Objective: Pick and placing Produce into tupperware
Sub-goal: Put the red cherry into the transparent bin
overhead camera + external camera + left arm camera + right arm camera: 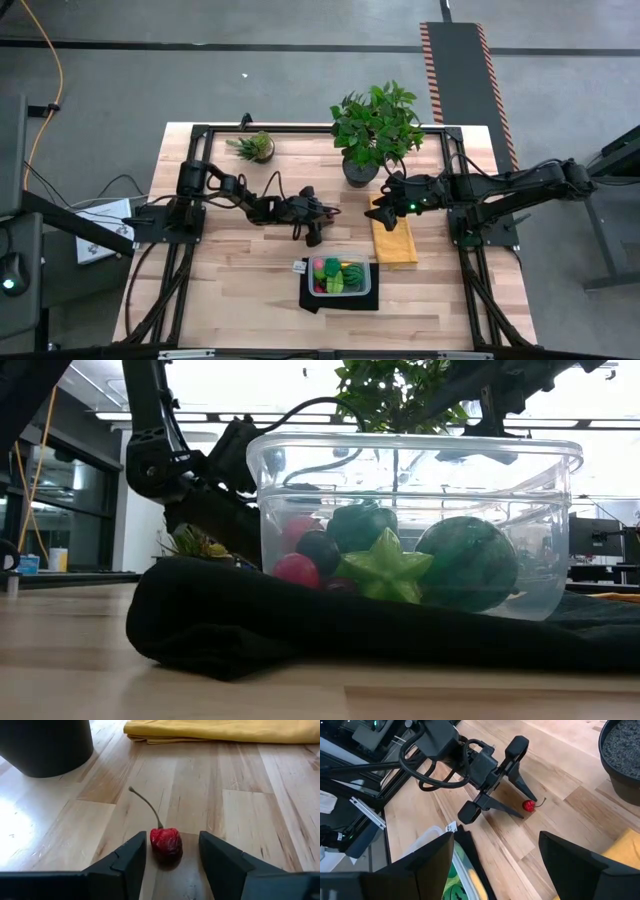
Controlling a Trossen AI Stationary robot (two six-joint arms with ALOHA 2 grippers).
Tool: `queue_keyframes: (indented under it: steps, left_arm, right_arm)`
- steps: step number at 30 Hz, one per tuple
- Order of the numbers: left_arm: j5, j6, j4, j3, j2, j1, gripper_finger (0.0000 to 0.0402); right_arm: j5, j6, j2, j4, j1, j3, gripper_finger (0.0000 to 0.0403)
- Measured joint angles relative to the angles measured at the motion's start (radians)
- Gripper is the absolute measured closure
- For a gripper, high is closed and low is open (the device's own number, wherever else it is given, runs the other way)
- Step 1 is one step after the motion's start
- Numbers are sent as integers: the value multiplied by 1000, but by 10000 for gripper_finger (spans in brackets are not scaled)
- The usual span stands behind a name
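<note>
On the pale wooden bench (250, 290), the left gripper (522, 800) is lowered to the surface near the middle, its jaws about half open and closing on either side of a small red toy cherry with a thin curved stem (166, 842); the fruit sits between the two dark fingers (122, 862) and touches neither. In the high view the left gripper (318, 222) lies at about 11 o'clock from the clear plastic rectangular tupperware with rounded corners (339, 277), which rests on a black mat (340, 301) at 6 o'clock on the bench. The container already holds several produce pieces: a green star-shaped fruit (385, 567), a dark green round piece (468, 563), a pink-red ball (296, 571) and a dark berry (320, 550). The right gripper (392, 195) hovers over the top end of a folded yellow cloth (395, 242), at 3 o'clock from the left gripper, its jaws released and grasping nothing. A dark pot with a leafy green plant (372, 130) stands at 12 o'clock, and a smaller potted plant (255, 147) at 11 o'clock.
</note>
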Motion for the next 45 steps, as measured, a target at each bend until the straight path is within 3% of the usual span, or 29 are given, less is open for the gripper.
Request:
queue_keyframes:
  steps: [17,36,45]
  left_arm:
    - [2,0,6,-1,0,0,364]
    - [26,-22,57,-1,-2,0,366]
    - [25,15,53,-1,-93,0,366]
  right_arm:
    - [0,-19,0,-1,0,0,121]
    - [0,-23,0,-10,0,0,121]
    - [0,-23,0,-10,0,0,121]
